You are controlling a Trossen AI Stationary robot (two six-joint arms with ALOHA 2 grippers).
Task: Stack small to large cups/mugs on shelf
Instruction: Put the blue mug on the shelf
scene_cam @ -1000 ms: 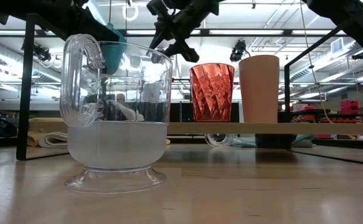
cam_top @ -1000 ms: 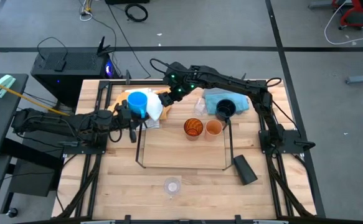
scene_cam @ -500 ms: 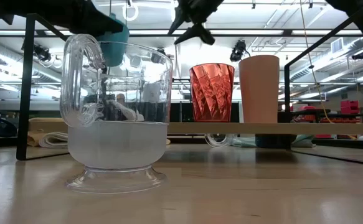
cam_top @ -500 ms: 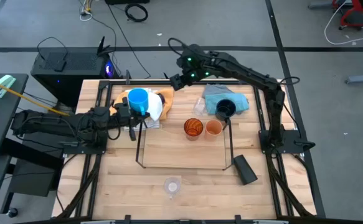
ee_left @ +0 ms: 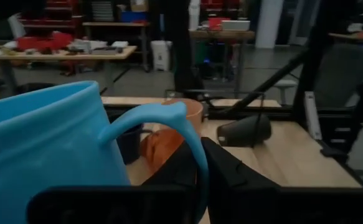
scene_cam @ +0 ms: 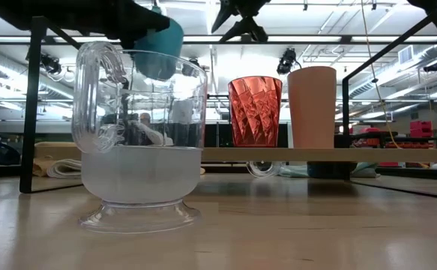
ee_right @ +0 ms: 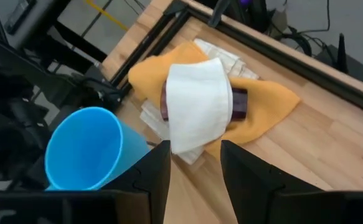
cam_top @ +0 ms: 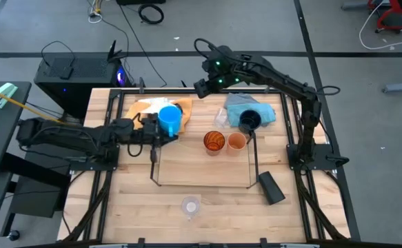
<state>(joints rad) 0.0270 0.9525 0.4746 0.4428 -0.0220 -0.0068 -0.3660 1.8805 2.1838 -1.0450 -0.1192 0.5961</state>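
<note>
Left pincer [cam_top: 156, 129] is clamped on the handle of the light-blue mug [cam_top: 170, 120], holding it raised above the shelf's [cam_top: 202, 184] rear left corner. Behind it a purple tumbler [ee_right: 234, 99] lies wrapped in a white cloth [ee_right: 197, 102] on a yellow cloth [ee_right: 265, 102]. On the shelf stand an amber-orange tumbler [cam_top: 214, 142] and a small orange cup [cam_top: 236, 142], side by side. Right pincer [cam_top: 199, 88] hovers high over the surface's [cam_top: 132, 207] back edge, fingers [ee_right: 145, 177] partly apart, holding nothing.

Light-blue mug [cam_top: 170, 120]; faceted amber-orange tumbler [cam_top: 214, 142]; plain pale-orange cup [cam_top: 236, 142]; black cup [cam_top: 270, 187]; yellow cloth [ee_right: 265, 102] under a white cloth [ee_right: 197, 102]; black wire shelf [cam_top: 153, 167]; pale wooden counter [cam_top: 221, 203].
</note>
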